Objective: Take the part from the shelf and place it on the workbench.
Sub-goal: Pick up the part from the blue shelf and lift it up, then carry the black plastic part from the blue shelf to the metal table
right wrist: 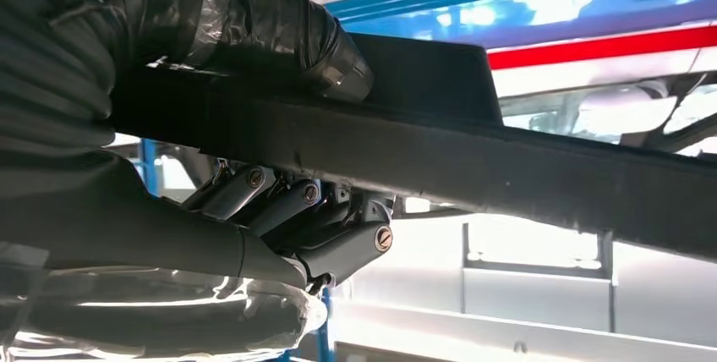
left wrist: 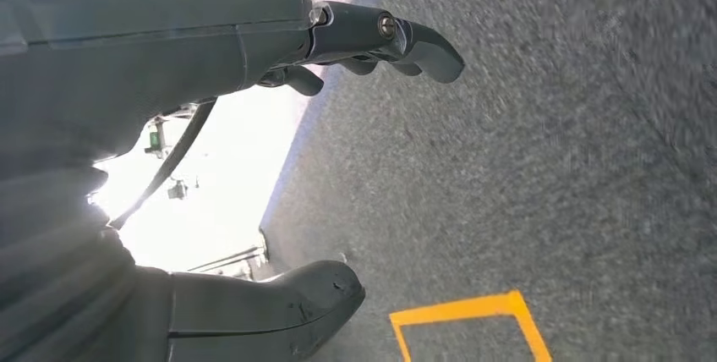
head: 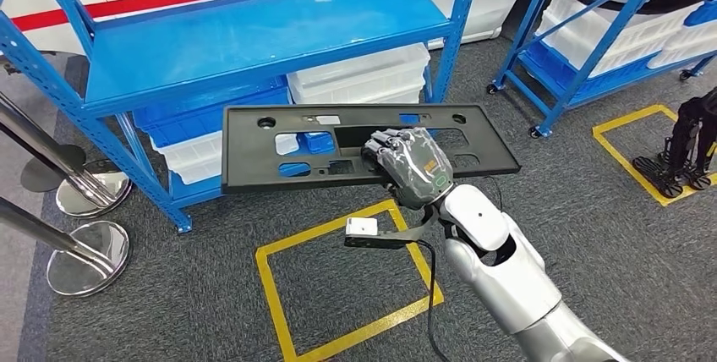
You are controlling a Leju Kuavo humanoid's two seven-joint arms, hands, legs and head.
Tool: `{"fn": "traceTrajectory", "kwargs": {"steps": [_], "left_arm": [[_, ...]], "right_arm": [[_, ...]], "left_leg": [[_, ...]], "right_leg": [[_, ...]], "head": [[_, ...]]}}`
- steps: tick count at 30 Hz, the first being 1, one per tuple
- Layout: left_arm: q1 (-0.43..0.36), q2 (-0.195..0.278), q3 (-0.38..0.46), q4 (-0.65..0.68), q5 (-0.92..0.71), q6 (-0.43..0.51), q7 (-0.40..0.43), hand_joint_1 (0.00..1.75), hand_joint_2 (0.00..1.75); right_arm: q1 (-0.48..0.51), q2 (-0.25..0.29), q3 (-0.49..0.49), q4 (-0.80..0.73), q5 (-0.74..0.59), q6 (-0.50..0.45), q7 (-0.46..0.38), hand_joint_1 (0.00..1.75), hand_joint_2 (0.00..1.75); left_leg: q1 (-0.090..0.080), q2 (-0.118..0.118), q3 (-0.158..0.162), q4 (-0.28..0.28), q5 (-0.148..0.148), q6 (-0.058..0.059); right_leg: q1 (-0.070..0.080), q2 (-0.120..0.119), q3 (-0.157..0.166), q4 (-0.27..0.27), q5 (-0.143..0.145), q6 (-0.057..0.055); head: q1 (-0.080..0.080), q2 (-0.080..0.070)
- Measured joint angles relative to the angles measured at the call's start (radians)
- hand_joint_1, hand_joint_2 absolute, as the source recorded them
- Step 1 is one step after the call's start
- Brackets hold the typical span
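So the right hand (head: 408, 167) is clamped on the near edge of the flat black part (head: 355, 146), fingers on top and thumb underneath, keeping it level just clear of the blue shelf (head: 254, 36), while the left hand (left wrist: 254, 167) hangs empty, fingers loosely apart.

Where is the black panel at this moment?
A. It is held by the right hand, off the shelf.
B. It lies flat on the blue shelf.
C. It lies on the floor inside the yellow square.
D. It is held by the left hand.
A: in the head view the right hand grips the near edge of the black panel, which hangs in front of the blue shelf, above the floor.
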Motion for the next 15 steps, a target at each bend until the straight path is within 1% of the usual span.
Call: {"fn": "traceTrajectory", "kwargs": {"steps": [1, 2, 3, 4, 5, 6, 7, 8, 9, 10, 11, 12, 13, 14, 15], "left_arm": [[0.002, -0.003, 0.003, -0.006, 0.000, -0.005, 0.001, 0.00, 1.75], [0.004, -0.006, 0.005, -0.012, 0.000, -0.010, 0.002, 0.00, 1.75], [0.006, -0.010, 0.007, -0.018, 0.000, -0.016, 0.002, 0.00, 1.75], [0.007, -0.013, 0.008, -0.025, 0.000, -0.020, 0.002, 0.00, 1.75], [0.008, -0.016, 0.008, -0.032, 0.000, -0.025, 0.002, 0.00, 1.75], [0.008, -0.019, 0.008, -0.040, 0.000, -0.032, 0.002, 0.00, 1.75], [0.009, -0.023, 0.009, -0.051, 0.000, -0.042, 0.000, 0.00, 1.75], [0.011, -0.028, 0.010, -0.065, 0.001, -0.054, -0.004, 0.00, 1.75], [0.012, -0.034, 0.011, -0.080, 0.004, -0.067, -0.010, 0.00, 1.75], [0.013, -0.038, 0.012, -0.095, 0.006, -0.078, -0.015, 0.00, 1.75], [0.014, -0.042, 0.014, -0.106, 0.008, -0.085, -0.019, 0.00, 1.75], [0.014, -0.045, 0.014, -0.116, 0.010, -0.090, -0.022, 0.00, 1.75], [0.015, -0.049, 0.015, -0.123, 0.010, -0.092, -0.023, 0.00, 1.75], [0.016, -0.053, 0.016, -0.130, 0.010, -0.094, -0.024, 0.00, 1.75], [0.017, -0.057, 0.016, -0.135, 0.010, -0.095, -0.024, 0.00, 1.75]], "right_arm": [[0.000, 0.000, 0.000, 0.001, 0.000, 0.001, 0.000, 1.68, 1.75], [0.000, 0.001, 0.000, 0.001, 0.000, 0.002, 0.000, 1.68, 1.75], [0.000, 0.001, 0.000, 0.002, -0.001, 0.003, 0.000, 1.68, 1.75], [0.000, 0.002, 0.000, 0.002, -0.001, 0.003, 0.001, 1.68, 1.75], [0.000, 0.002, 0.000, 0.002, -0.002, 0.004, 0.001, 1.68, 1.75], [0.000, 0.002, 0.000, 0.003, -0.002, 0.004, 0.001, 1.68, 1.75], [0.000, 0.002, 0.000, 0.003, -0.003, 0.005, 0.001, 1.68, 1.75], [0.000, 0.003, 0.000, 0.004, -0.005, 0.005, 0.001, 1.68, 1.75], [0.000, 0.003, 0.000, 0.004, -0.006, 0.006, 0.001, 1.68, 1.75], [-0.001, 0.003, 0.000, 0.004, -0.007, 0.007, 0.001, 1.68, 1.75], [-0.001, 0.003, 0.000, 0.004, -0.008, 0.007, 0.001, 1.68, 1.75], [-0.001, 0.003, 0.000, 0.003, -0.008, 0.007, 0.001, 1.68, 1.75], [-0.001, 0.004, 0.000, 0.003, -0.009, 0.007, 0.001, 1.68, 1.75], [-0.001, 0.004, 0.000, 0.003, -0.009, 0.008, 0.001, 1.68, 1.75], [-0.002, 0.005, 0.000, 0.004, -0.009, 0.009, 0.000, 1.68, 1.75]], "left_leg": [[0.001, -0.001, -0.009, 0.017, -0.025, -0.005], [0.002, -0.002, -0.023, 0.054, -0.069, -0.010], [0.004, -0.003, -0.040, 0.110, -0.124, -0.014], [0.005, -0.003, -0.056, 0.179, -0.173, -0.018], [0.005, -0.003, -0.067, 0.244, -0.205, -0.020], [0.006, -0.003, -0.065, 0.286, -0.210, -0.021], [0.006, -0.003, -0.047, 0.294, -0.194, -0.021], [0.005, -0.003, -0.011, 0.266, -0.165, -0.020], [0.005, -0.003, 0.041, 0.206, -0.141, -0.016], [0.004, -0.004, 0.101, 0.126, -0.136, -0.011], [0.002, -0.005, 0.150, 0.053, -0.142, -0.006], [0.000, -0.006, 0.181, 0.002, -0.153, -0.001], [-0.003, -0.007, 0.193, -0.026, -0.161, 0.003], [-0.003, -0.007, 0.191, -0.035, -0.157, 0.009], [-0.001, -0.006, 0.185, -0.039, -0.147, 0.016]], "right_leg": [[-0.002, -0.002, -0.011, -0.003, 0.013, -0.009], [-0.004, -0.004, -0.025, -0.006, 0.027, -0.016], [-0.003, -0.005, -0.040, -0.005, 0.041, -0.022], [-0.002, -0.005, -0.057, -0.003, 0.053, -0.025], [-0.001, -0.005, -0.075, -0.001, 0.065, -0.025], [0.001, -0.006, -0.092, 0.001, 0.077, -0.025], [0.001, -0.006, -0.110, 0.005, 0.088, -0.023], [0.001, -0.006, -0.127, 0.009, 0.098, -0.021], [0.001, -0.006, -0.141, 0.013, 0.108, -0.019], [0.003, -0.006, -0.153, 0.018, 0.117, -0.015], [0.003, -0.006, -0.162, 0.021, 0.125, -0.011], [0.003, -0.007, -0.166, 0.021, 0.134, -0.006], [0.002, -0.007, -0.168, 0.018, 0.143, 0.000], [0.001, -0.008, -0.169, 0.013, 0.153, 0.006], [0.000, -0.007, -0.171, 0.010, 0.156, 0.013]], "head": [[0.000, 0.000], [0.000, 0.000], [0.000, 0.000], [0.000, 0.000], [0.000, 0.000], [0.000, 0.000], [0.000, 0.000], [0.000, 0.000], [0.000, 0.000], [0.000, 0.000], [0.000, 0.000], [0.000, 0.000], [0.000, 0.000], [0.000, 0.000], [0.000, 0.000]]}}
